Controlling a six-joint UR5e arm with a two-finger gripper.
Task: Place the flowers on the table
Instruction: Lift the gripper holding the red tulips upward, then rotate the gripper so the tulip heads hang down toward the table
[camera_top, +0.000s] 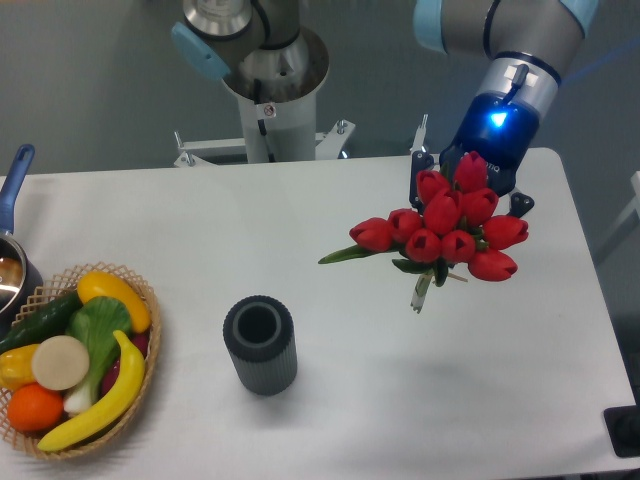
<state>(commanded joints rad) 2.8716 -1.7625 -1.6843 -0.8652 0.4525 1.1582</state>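
Note:
The flowers (447, 226), a tied bunch of red tulip buds with green leaves and thin stems, hang in the air above the right part of the white table (330, 200). Their buds face the camera. A few stem ends stick out below the bunch. My gripper (468, 192) is right behind the bunch and seems shut on it. Its dark fingers (418, 180) show at the bunch's left and right edges. The contact itself is hidden by the buds. A blue light glows on the wrist above.
A dark grey ribbed vase (260, 344) stands upright at the front middle, its mouth empty. A woven basket (75, 355) of fruit and vegetables sits at the front left. A pot with a blue handle (12, 200) is at the left edge. The arm's base (268, 75) stands behind the table.

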